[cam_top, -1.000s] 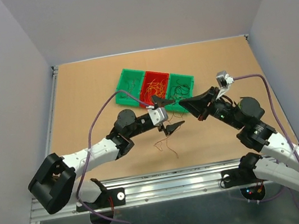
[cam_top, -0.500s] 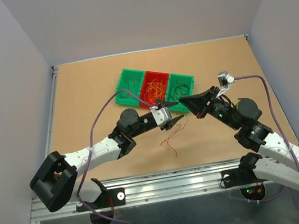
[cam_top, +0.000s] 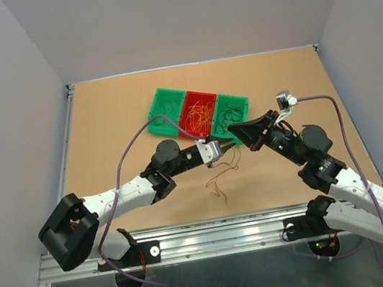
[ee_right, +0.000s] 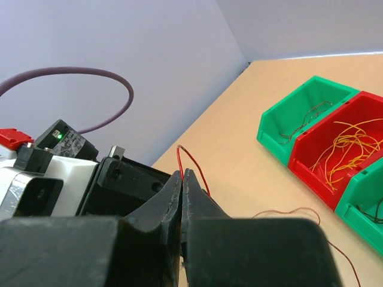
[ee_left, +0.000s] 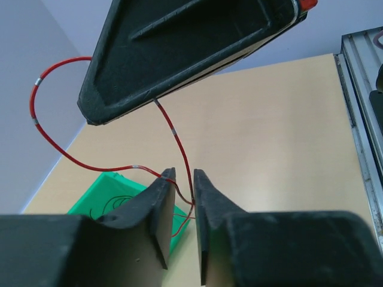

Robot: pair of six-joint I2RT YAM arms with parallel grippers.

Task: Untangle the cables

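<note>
A thin red cable [ee_left: 175, 131] runs from my right gripper down between the fingers of my left gripper [ee_left: 184, 173]. The left jaws stand a narrow gap apart, and the strand touches the right finger. My right gripper [ee_right: 181, 172] is shut on the same red cable [ee_right: 192, 161], which loops out of its tips. In the top view the left gripper [cam_top: 230, 147] and right gripper [cam_top: 234, 131] meet tip to tip above the table. Loose red-brown cables [cam_top: 219, 179] trail below them on the wood.
Three bins sit side by side behind the grippers: a green bin [cam_top: 154, 113], a red bin [cam_top: 198, 93] with orange-yellow wires, and another green bin [cam_top: 237, 97] with dark wires. A lilac cable [cam_top: 127, 150] arcs over the left arm.
The left gripper has stayed at about the same height and its jaws have narrowed from wide open around the red strand. The hanging strands shifted slightly. The right gripper stayed shut.
</note>
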